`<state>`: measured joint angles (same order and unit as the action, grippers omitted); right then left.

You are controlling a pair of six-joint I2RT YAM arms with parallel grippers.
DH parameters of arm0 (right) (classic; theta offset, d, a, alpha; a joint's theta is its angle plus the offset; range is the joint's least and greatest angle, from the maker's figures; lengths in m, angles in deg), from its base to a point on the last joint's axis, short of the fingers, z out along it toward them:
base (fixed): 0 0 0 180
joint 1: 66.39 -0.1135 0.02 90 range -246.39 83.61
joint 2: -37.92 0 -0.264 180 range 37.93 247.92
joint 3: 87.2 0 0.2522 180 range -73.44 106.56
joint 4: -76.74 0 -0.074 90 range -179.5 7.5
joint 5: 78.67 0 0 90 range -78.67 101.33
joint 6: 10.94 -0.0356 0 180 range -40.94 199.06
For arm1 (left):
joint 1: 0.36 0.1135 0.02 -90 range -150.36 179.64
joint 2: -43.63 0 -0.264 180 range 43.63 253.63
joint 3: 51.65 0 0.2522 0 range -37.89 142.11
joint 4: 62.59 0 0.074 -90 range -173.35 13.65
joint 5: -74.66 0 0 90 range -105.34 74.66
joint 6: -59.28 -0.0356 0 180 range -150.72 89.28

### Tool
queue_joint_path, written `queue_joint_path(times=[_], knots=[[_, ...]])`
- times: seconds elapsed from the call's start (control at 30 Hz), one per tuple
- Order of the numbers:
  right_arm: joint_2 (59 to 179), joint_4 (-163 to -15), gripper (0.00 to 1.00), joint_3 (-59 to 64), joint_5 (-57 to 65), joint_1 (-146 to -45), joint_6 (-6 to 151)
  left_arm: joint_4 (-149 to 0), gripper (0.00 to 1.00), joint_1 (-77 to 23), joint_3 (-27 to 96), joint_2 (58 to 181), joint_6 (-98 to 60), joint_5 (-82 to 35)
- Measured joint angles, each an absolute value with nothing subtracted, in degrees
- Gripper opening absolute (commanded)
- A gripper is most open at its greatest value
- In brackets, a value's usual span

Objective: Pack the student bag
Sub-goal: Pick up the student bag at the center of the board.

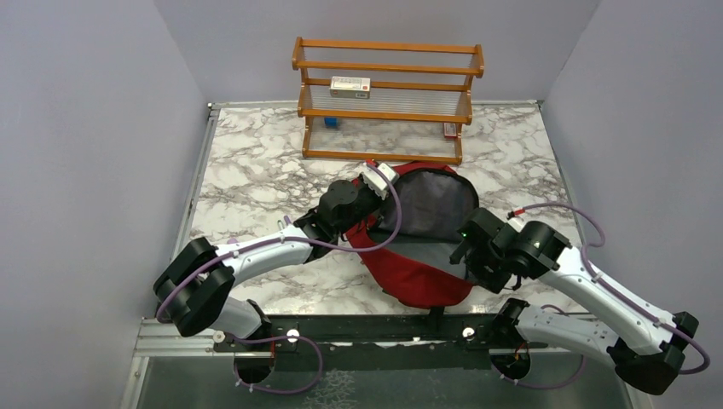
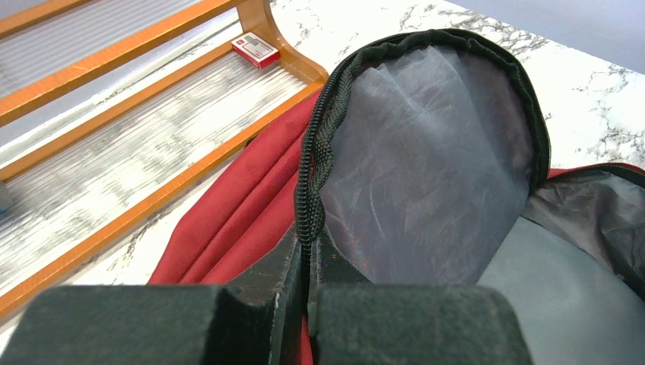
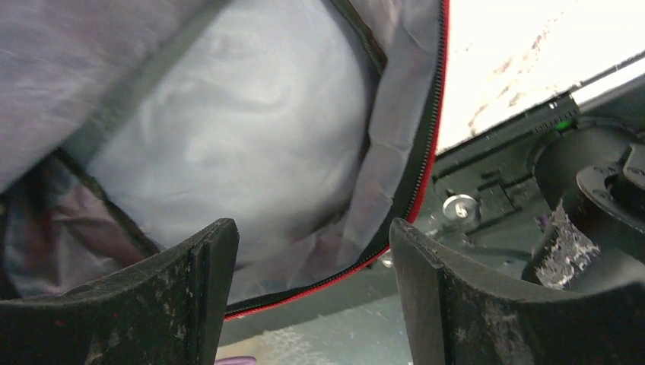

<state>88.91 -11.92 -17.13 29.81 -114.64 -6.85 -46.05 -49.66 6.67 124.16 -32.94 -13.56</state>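
Lying mid-table, just before the rack: bag, unzipped, flap raised, only grey lining showing inside. Clamped shut on the flap's zipper edge by the left gripper. Spread wide at the bag's near right rim, gripping nothing: right gripper. On the rack's shelves: white box, blue item, red box.

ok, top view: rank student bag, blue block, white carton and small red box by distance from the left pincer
1. student bag: zipper rim clamped in the left pincer.
2. blue block: bottom shelf of the rack, left end.
3. white carton, middle shelf, and small red box, bottom shelf's right end: too close to call.
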Motion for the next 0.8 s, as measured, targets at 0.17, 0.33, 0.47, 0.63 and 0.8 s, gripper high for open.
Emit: queue_joint_path(times=[0.17,0.33,0.47,0.63,0.8], knots=[[91.9,-10.9,0.78,-18.7,26.1,-114.6,-7.9,-46.0,0.03,-49.7,6.7,124.7,-33.0,-13.6],[91.8,-12.3,0.78,-20.9,23.7,-114.6,-9.5,-46.1,0.03,-49.7,6.7,125.4,-32.9,-13.6],[90.6,-12.3,0.77,-21.1,22.8,-114.6,-10.8,-46.1,0.03,-49.7,6.8,125.4,-32.6,-13.6],[89.3,-10.7,0.77,-16.8,23.6,-114.6,-10.9,-46.1,0.03,-49.7,7.8,126.1,-32.0,-13.6],[87.7,-10.2,0.78,-15.6,23.5,-114.6,-10.8,-46.1,0.03,-49.7,8.5,126.4,-31.8,-13.6]])
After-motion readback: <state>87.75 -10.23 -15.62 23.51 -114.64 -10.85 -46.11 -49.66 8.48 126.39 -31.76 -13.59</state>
